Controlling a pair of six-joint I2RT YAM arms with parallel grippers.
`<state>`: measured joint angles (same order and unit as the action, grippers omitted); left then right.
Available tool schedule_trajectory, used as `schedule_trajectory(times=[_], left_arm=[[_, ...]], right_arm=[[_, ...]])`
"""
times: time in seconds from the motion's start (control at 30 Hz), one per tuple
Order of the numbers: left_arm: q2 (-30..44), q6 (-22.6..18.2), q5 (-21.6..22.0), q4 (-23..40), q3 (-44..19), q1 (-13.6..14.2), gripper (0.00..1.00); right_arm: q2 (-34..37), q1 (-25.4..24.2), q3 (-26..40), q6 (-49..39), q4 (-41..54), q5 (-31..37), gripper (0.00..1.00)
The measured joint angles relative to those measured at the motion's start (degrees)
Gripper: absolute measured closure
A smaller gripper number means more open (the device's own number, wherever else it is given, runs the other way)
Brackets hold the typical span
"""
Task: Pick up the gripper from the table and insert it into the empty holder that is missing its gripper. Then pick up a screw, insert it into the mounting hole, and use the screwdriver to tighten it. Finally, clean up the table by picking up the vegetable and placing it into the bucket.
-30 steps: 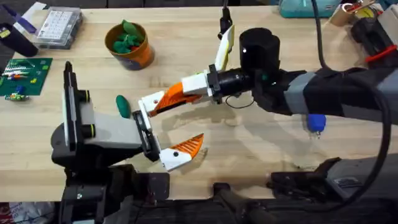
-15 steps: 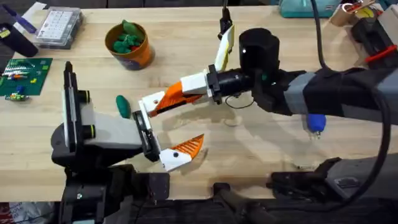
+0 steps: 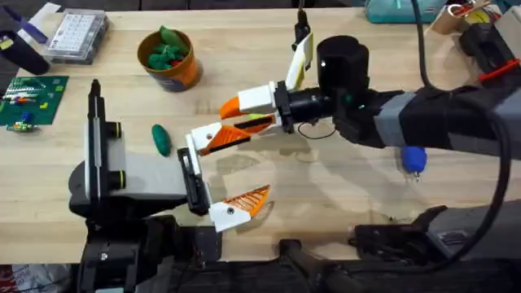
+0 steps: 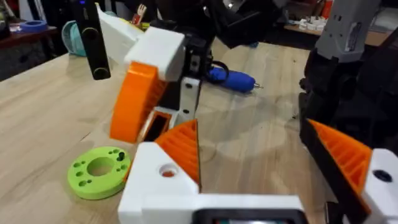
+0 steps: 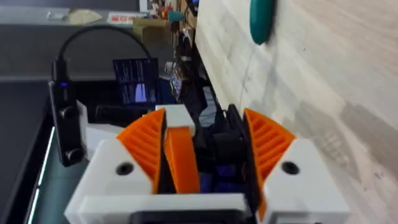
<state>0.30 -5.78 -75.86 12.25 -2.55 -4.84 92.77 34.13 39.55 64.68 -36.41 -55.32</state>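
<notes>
Bucket (image 3: pixel 171 61): orange, upright at the far side of the surface (image 3: pixel 326 187). It holds a bunch of green toy vegetables heaped to the rim.

Vegetable (image 3: pixel 160 138): dark green oval lying on the bare wood just toward the arm bases from the bucket, outside it.

Left tool (image 4: pixel 261 143): fingers wide apart, nothing between them. It lies nearer the bases than the bucket, past the vegetable.

Gripper (image 3: pixel 226 138): orange wedge sitting against the white holder (image 4: pixel 163 180) on the left tool, to the right of the vegetable in the overhead view.

Right tool (image 5: pixel 208 149): fingers apart around the wedge. One pad is close alongside it and there is a gap to the other — whether the near pad touches I cannot tell.

Screwdriver (image 3: pixel 413 159): blue, on the wood well to the right of the bucket, partly under the right arm.

Clear compartmented box (image 3: pixel 77 32): left of the bucket — contents too small to tell.
</notes>
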Motion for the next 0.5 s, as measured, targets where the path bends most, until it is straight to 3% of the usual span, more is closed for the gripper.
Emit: schedule_trajectory(times=[0.2, 0.33, 0.5], left_arm=[[0.0, -0.3, -0.9, 0.1, 0.0, 0.0, 0.014], [0.0, -0.3, -1.1, 0.2, 0.0, 0.0, 0.014], [0.0, -0.4, -1.1, 0.2, 0.0, 0.0, 0.014]], right_arm=[[0.4, -1.6, 0.0, 0.0, 0.0, -0.2, 0.181], [0.4, -3.2, 0.0, -0.8, 0.0, -1.7, 0.019], [0.4, -5.7, 0.0, -1.5, 0.1, -3.4, 0.009]])
